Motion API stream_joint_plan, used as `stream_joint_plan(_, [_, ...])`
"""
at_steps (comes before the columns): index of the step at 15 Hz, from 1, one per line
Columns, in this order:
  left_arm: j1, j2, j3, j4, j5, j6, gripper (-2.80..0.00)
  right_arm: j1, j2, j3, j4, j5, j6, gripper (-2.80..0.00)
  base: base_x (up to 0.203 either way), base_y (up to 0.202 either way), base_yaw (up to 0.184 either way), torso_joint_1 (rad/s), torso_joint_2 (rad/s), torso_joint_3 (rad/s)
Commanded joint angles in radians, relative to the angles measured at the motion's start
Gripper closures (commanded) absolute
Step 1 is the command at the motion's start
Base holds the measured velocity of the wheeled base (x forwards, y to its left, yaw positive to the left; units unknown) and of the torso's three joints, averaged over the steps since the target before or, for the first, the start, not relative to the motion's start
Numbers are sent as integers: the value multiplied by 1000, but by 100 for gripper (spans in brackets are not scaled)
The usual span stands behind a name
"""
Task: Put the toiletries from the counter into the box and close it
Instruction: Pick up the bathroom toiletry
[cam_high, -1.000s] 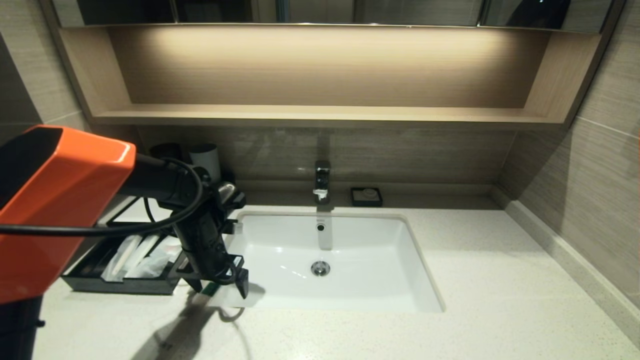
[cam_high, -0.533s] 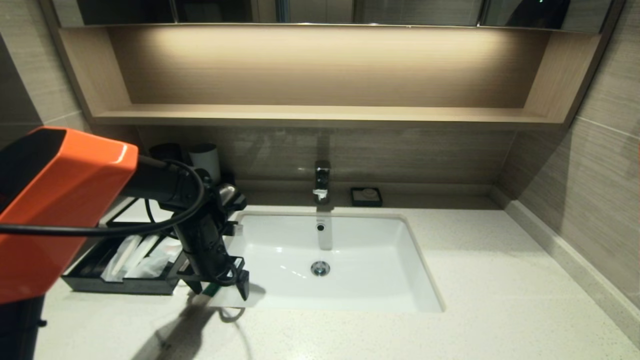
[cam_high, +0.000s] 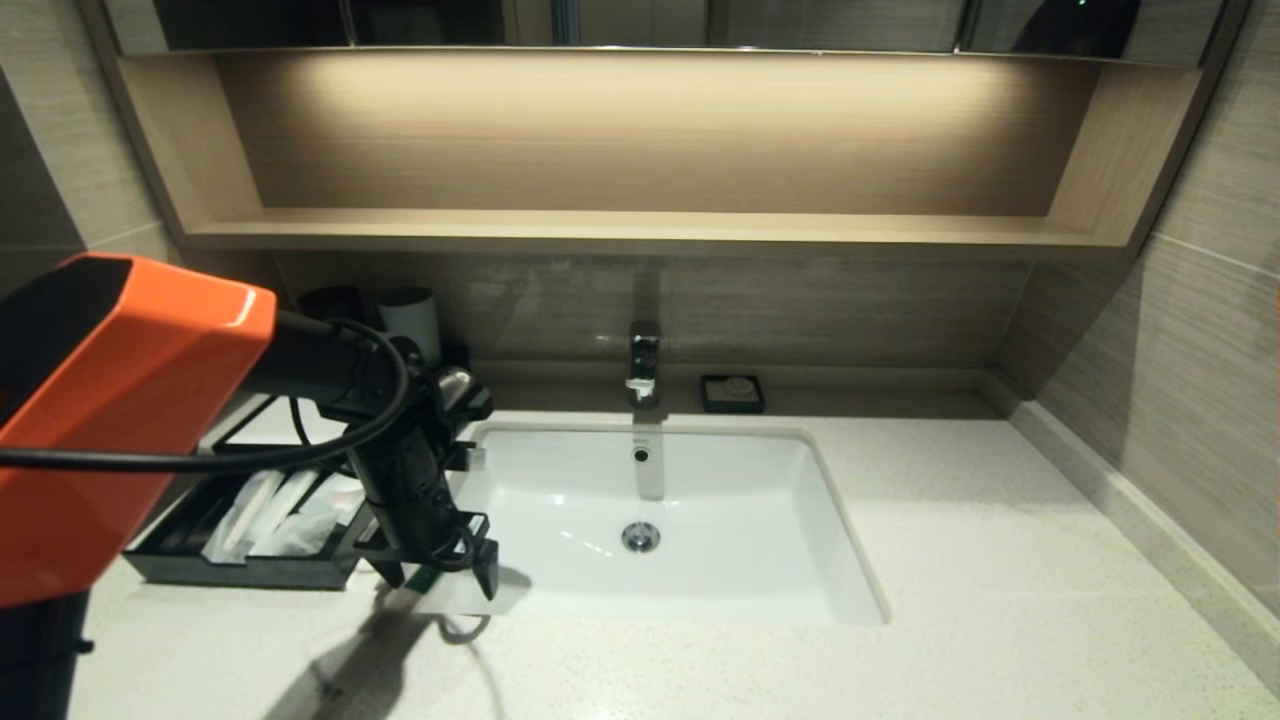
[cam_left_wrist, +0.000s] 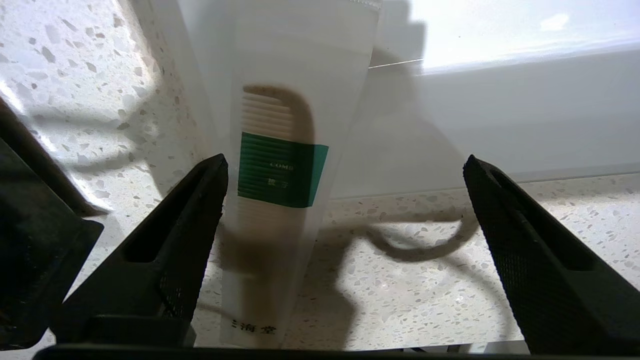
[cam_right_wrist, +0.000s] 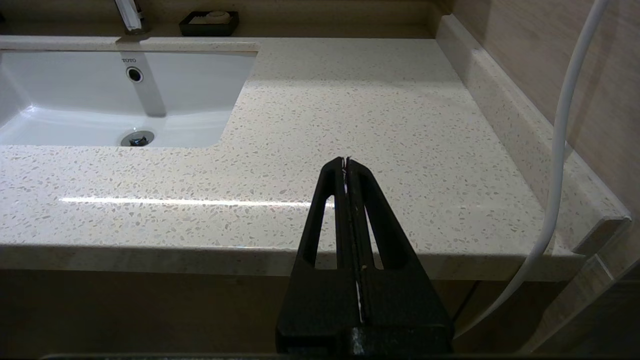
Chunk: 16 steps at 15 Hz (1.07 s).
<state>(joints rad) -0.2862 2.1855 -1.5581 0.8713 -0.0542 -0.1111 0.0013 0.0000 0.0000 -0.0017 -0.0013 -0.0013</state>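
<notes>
Left wrist view shows the left gripper jaws apart astride the wrapped comb; centring first, then closing gently, seems wise.

My left gripper hangs with fingers spread wide over the wrapped comb, which lies on the counter at the sink's near left corner. The box stands just beside it on the left, its drawer pulled out with wrapped items inside; a cable loop lies under the fingers. Counter right of the sink is open. My right gripper sits pressed together off the counter's front edge.
</notes>
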Motion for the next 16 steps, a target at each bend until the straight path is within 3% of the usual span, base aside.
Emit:
stream_joint_plan(1, [1, 0, -2, 5, 1, -1, 0, 0, -1, 0, -1, 0, 0, 0, 0, 0, 0, 0, 0, 0])
stream_joint_plan(16, [15, -21, -25, 3, 1, -1, 0, 0, -1, 2, 0, 0, 0, 0, 0, 0, 0, 0, 0, 0])
